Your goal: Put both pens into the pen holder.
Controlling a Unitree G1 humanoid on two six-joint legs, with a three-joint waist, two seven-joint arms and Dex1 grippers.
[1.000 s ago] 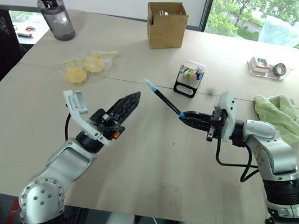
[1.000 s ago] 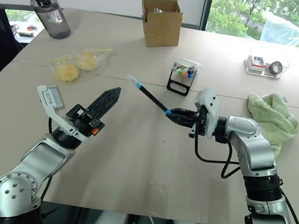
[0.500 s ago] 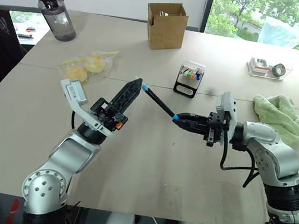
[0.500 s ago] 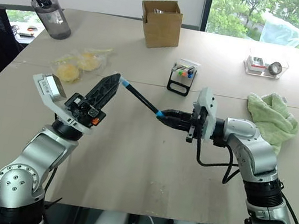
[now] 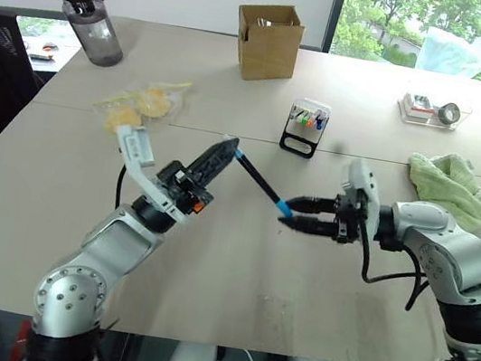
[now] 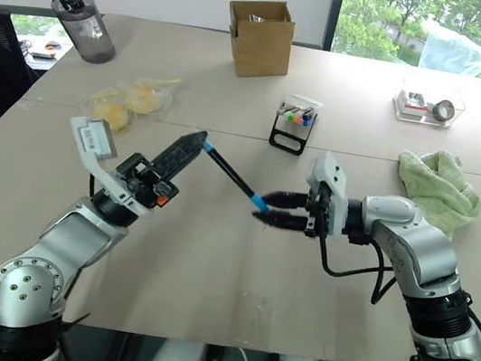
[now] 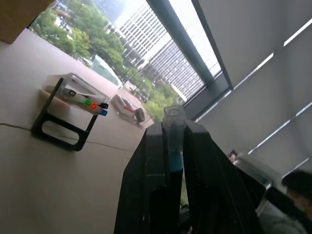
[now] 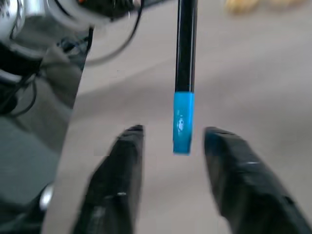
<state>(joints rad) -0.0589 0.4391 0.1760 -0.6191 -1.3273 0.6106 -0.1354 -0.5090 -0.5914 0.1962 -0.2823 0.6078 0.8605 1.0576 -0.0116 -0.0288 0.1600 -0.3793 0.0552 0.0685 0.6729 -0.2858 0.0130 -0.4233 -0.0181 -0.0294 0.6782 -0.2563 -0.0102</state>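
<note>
A black pen with light-blue ends (image 5: 261,182) hangs slantwise above the middle of the table. My left gripper (image 5: 229,146) is shut on its upper end; in the left wrist view the pen's tip (image 7: 173,119) shows pinched between the fingers. My right gripper (image 5: 294,223) stands open at the pen's lower blue end. In the right wrist view that blue end (image 8: 183,122) hangs between the spread fingers (image 8: 122,170), touching neither. The pen holder (image 5: 304,128), a small rack with a white top, a black frame and coloured marker tips, stands on the table beyond the pen.
A brown cardboard box (image 5: 267,40) stands at the back centre. At the back left is a dark water bottle (image 5: 88,17). A yellow packet (image 5: 138,105) lies left of the holder. On the right lie a green cloth (image 5: 452,187) and a clear tray (image 5: 433,108).
My left gripper has reached the pen's upper end and shut on it. My right gripper, shut on the lower end before, has opened and drawn back a little.
</note>
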